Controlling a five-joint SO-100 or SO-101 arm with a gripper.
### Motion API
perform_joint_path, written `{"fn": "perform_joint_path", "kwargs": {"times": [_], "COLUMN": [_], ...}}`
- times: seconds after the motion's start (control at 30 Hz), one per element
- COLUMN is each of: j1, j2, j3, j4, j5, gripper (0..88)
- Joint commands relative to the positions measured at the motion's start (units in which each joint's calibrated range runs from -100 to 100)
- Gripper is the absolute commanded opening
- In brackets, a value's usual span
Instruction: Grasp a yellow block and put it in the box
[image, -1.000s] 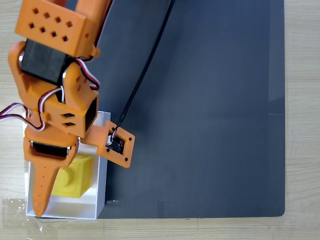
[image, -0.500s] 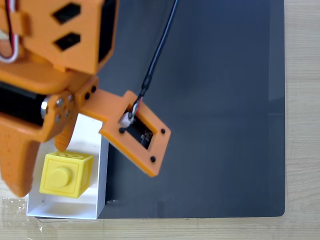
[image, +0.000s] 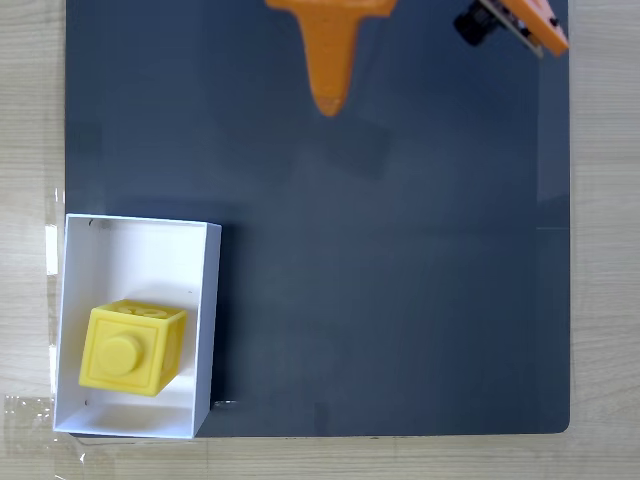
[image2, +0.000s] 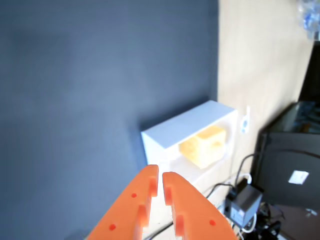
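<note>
The yellow block (image: 131, 347) rests inside the white box (image: 205, 320) at the lower left of the fixed view, stud facing up, nothing touching it. The wrist view shows the same box (image2: 177, 127) from the side with the yellow block (image2: 204, 145) in it. My orange gripper (image: 329, 100) hangs at the top of the fixed view, far from the box. In the wrist view the gripper (image2: 160, 172) has its two fingers pressed nearly together with nothing between them.
A dark grey mat (image: 400, 250) covers most of the wooden table (image: 605, 250). The wrist camera mount (image: 515, 20) pokes in at the top right. Off the table in the wrist view are a black power adapter (image2: 242, 205), cables and dark furniture (image2: 295, 165).
The arm has pulled up and away from the box towards the top of the fixed view. The block, uncovered half a second ago, stays put in the box.
</note>
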Motion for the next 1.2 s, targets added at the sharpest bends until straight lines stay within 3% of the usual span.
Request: {"fn": "perform_joint_path", "kwargs": {"times": [0.0,0.2,0.4,1.17], "j1": [-3.8,-8.8,-8.4,-8.6], "j2": [-13.1,-36.5,-56.5,-56.2], "j3": [18.6,46.7,62.0,61.5], "j4": [0.0,-4.8,-3.1,-1.8], "j5": [-0.1,-0.1,-0.1,-0.2], "gripper": [1.8,1.8,1.8,1.1]}}
